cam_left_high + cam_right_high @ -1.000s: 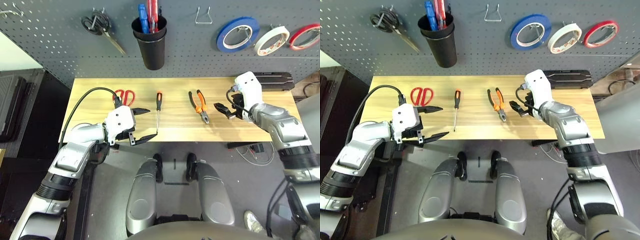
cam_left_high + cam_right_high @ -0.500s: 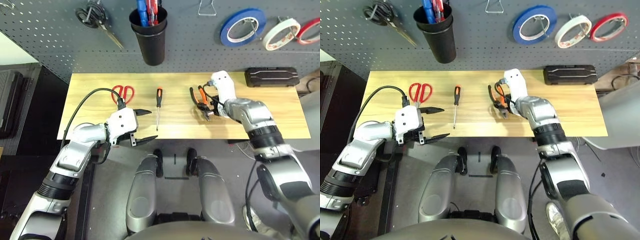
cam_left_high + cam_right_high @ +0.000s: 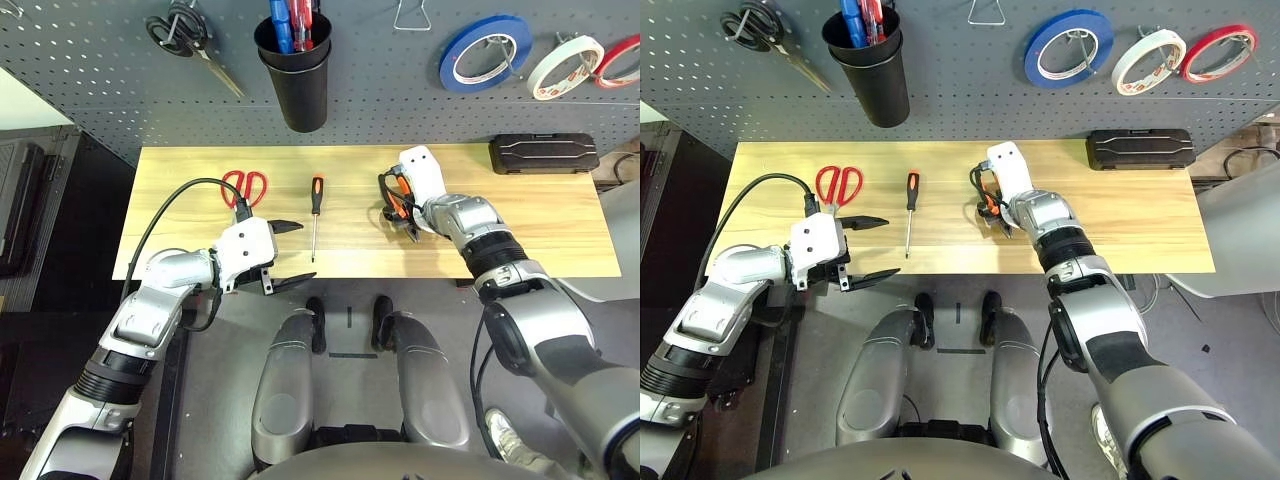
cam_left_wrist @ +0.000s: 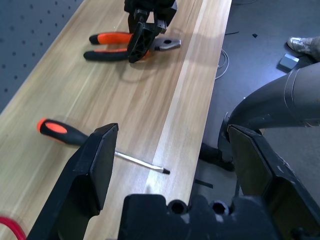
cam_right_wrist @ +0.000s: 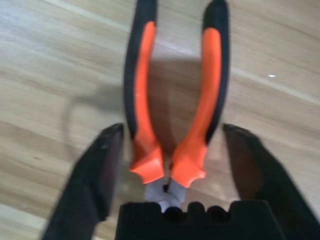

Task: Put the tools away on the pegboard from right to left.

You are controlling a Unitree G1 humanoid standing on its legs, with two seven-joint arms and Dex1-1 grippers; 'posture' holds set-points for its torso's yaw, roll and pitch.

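Right gripper (image 5: pixel 170 165) straddles the pliers (image 5: pixel 175 100), fingers spread, not gripping; left gripper (image 4: pixel 170 165) hangs released.

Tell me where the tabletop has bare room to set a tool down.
Bare wood lies between the orange-and-black-handled pliers and the black case, and along the front right of the wooden table. The left is crowded: red-handled scissors, slim screwdriver, left gripper.

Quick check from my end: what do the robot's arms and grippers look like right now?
Both arms are silver-grey with black ribbed bands near the joints. Each ends in a white boxy wrist housing carrying a gripper of two black fingers: left gripper, right gripper. A black cable loops over the left forearm.
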